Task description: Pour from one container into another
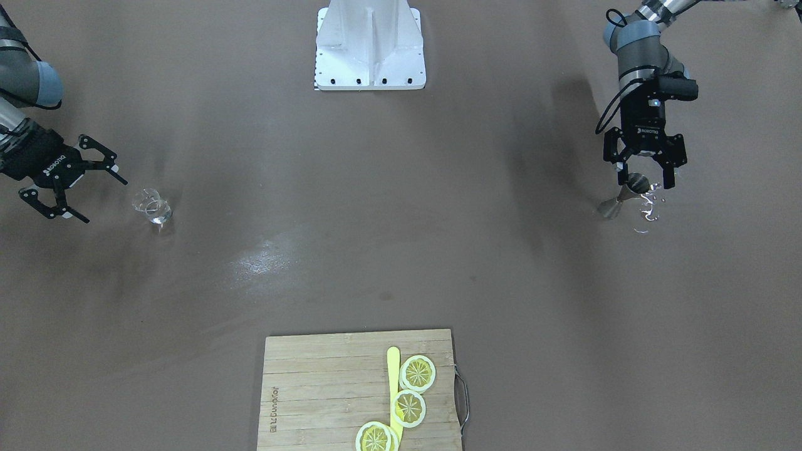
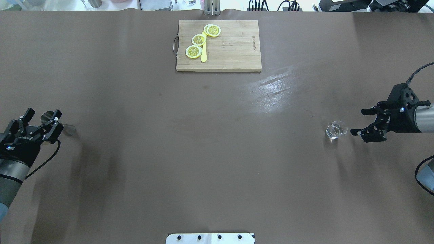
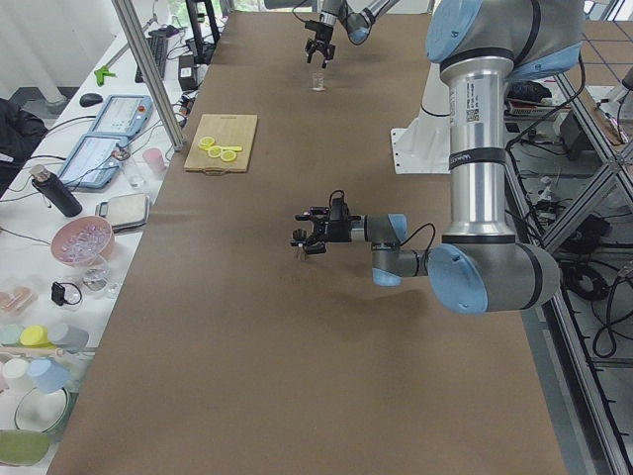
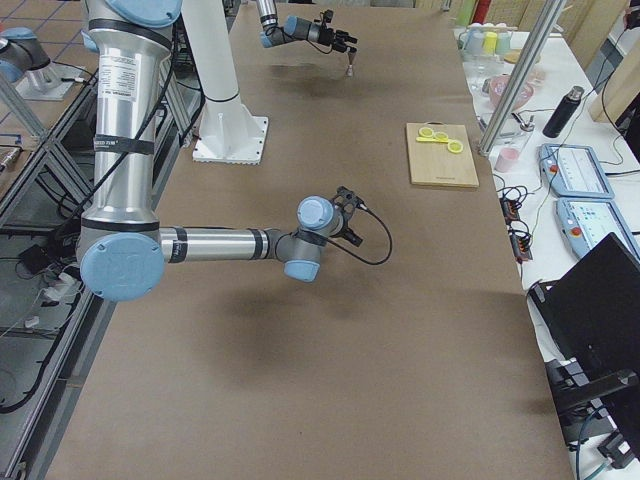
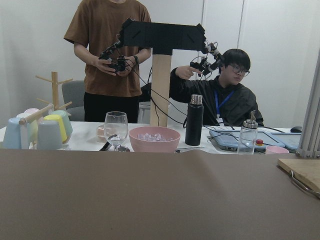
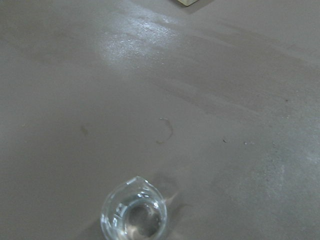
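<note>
The dark grey metal jigger (image 1: 626, 195) stands upright on the brown table near my left end; it also shows as jigger (image 2: 51, 118). My left gripper (image 1: 645, 181) reaches almost level at it, open, a finger on either side of the upper cone and apart from it; seen from overhead as left gripper (image 2: 44, 114). The clear glass tumbler (image 1: 152, 207) stands far off at my right end, also seen as tumbler (image 2: 336, 130) and tumbler (image 6: 134, 212). My right gripper (image 1: 103, 200) points steeply down just outboard of it, open and holding nothing, shown too as right gripper (image 2: 357, 122).
A wooden cutting board (image 2: 230, 51) with lemon slices (image 2: 199, 40) and a yellow knife (image 2: 203, 51) lies at the far middle edge. The white robot base (image 1: 369, 47) sits at the near middle. Bright glints (image 1: 648, 210) lie on the table beside the jigger.
</note>
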Available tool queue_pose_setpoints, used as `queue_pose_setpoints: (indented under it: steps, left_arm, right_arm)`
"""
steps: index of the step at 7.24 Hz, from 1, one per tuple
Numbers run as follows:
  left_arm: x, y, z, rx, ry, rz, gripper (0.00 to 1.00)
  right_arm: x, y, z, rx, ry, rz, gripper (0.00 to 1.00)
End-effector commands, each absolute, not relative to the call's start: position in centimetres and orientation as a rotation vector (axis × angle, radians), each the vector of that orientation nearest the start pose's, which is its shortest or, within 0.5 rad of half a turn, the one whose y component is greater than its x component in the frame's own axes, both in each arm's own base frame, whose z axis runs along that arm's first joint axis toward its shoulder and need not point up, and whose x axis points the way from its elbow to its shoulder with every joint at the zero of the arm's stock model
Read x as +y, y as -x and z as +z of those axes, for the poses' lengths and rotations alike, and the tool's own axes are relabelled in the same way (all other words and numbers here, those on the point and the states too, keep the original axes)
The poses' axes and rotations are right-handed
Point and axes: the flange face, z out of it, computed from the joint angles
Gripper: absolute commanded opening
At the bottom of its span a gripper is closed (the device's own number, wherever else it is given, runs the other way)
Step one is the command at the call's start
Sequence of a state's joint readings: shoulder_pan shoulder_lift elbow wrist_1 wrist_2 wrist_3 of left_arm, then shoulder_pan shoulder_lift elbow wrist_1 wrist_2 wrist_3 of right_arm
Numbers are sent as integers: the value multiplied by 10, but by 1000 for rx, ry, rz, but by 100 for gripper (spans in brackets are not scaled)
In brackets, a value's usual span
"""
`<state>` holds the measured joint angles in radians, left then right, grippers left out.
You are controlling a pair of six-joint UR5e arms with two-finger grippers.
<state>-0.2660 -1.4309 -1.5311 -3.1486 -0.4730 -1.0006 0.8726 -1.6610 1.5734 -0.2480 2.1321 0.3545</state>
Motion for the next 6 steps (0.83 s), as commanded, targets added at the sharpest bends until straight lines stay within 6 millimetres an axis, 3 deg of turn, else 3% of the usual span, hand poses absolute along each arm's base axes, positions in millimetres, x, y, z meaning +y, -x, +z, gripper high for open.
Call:
queue_pose_setpoints:
  steps: [1, 6]
  left_arm:
    - [-306, -327, 564, 765, -1313, -514, 96]
    - [-298, -332, 583, 747, -1311, -540, 96]
  right_arm:
    - [-403, 258, 546, -1047, -814, -619, 100]
    - [-391, 281, 553, -1015, -828, -620, 100]
